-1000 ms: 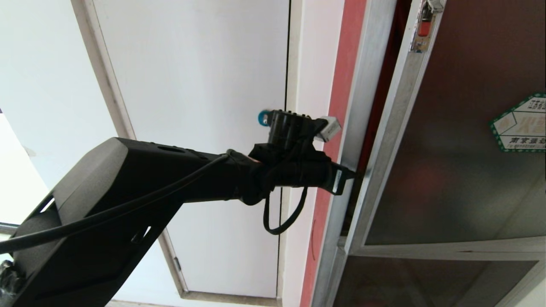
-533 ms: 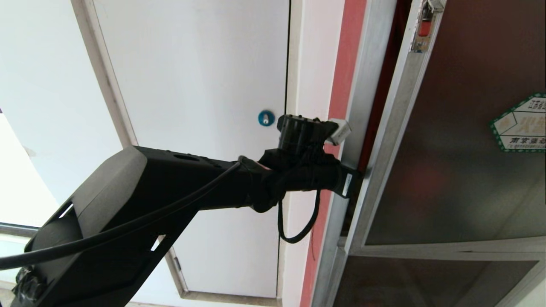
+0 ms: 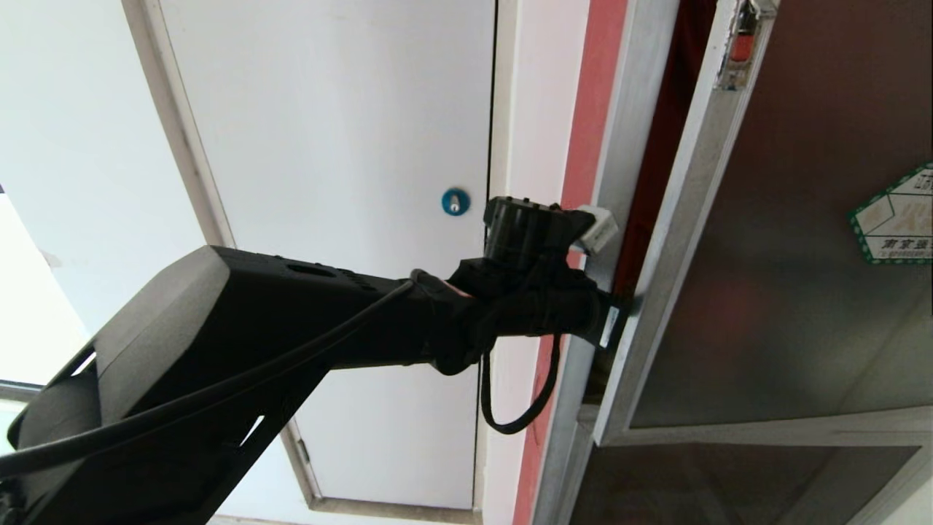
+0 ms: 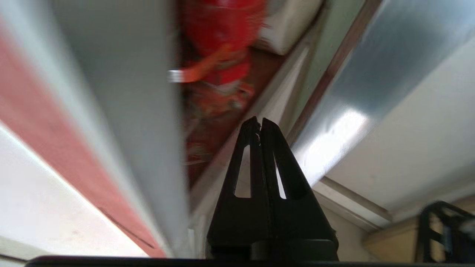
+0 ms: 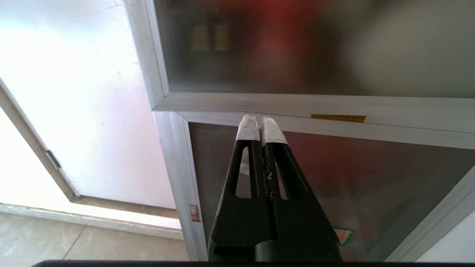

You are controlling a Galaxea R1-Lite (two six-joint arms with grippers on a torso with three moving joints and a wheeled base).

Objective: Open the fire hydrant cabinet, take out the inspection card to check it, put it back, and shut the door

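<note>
The door (image 3: 787, 240) carries a green-bordered white sticker (image 3: 895, 219) with Chinese print — its lowest row begins 南京, the rest cut off at the frame's edge. A small gold plate (image 5: 338, 118) sits on a silver frame rail — its lettering too fine to read.

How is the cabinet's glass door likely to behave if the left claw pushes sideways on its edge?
The door already stands ajar, so it would probably swing rather than slide. Its metal frame looks rigid and shouldn't flex; the glass pane may be fragile. The shut left claw could slip on smooth metal.
</note>
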